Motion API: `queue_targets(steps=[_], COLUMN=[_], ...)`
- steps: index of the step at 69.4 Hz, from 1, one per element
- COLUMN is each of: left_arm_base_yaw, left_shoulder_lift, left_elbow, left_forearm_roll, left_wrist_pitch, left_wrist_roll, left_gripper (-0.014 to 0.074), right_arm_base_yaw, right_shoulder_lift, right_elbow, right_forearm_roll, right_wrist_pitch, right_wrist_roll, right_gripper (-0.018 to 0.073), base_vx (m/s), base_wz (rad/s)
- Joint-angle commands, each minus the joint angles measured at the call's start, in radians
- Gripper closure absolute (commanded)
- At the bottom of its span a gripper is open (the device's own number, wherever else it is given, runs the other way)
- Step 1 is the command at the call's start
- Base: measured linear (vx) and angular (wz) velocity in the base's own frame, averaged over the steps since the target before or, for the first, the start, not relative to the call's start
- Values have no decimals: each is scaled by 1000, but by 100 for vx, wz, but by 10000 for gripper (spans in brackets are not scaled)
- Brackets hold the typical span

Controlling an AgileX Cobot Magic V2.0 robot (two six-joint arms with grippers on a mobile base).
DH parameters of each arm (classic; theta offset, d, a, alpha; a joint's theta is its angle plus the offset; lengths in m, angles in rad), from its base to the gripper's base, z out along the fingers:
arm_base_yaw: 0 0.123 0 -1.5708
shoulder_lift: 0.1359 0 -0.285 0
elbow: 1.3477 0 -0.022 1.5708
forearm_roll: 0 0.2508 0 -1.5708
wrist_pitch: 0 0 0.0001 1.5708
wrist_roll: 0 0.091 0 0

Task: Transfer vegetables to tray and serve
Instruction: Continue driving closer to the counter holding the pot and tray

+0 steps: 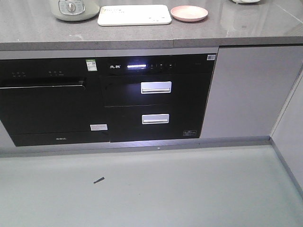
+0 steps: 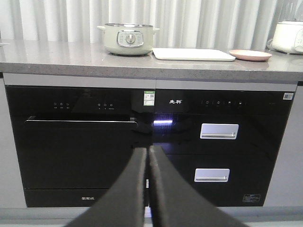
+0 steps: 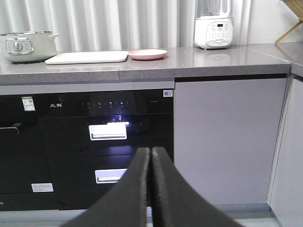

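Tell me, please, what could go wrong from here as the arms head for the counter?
No lettuce shows in any view, so there may be nothing to pick. The left claw and right claw are both shut and must open before any grasp. The tray lies close between the pot and the pink plate, so a reach could knock either.

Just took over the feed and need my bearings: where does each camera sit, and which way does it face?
Exterior front-facing: high up, tilted down at the counter edge, black appliances and floor; no robot parts visible.
Left wrist: low, facing the appliances level-on; shut left gripper at bottom centre.
Right wrist: low, aimed further right, taking in the blender; shut right gripper at bottom centre.
Shared: all three show the tray and pink plate on the counter.
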Motion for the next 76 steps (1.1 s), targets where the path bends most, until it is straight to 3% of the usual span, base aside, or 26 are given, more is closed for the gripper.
queue_targets(steps=[1, 76], left_arm_base_yaw=[3, 3], left_shoulder_lift=[-6, -6], left_elbow=[10, 10], left_forearm_roll=[-6, -6], left_wrist_pitch=[-74, -74], left_wrist_roll=[0, 0], left_gripper=[603, 603], right_arm_base_yaw=[-5, -5], right_shoulder_lift=[-3, -3], right_elbow=[7, 7], right_forearm_roll=[-6, -6], right_wrist_pitch=[-78, -78], right_wrist_roll=[0, 0], right_gripper=[564, 564], base_vx=[6, 8], base_wz=[-1, 0])
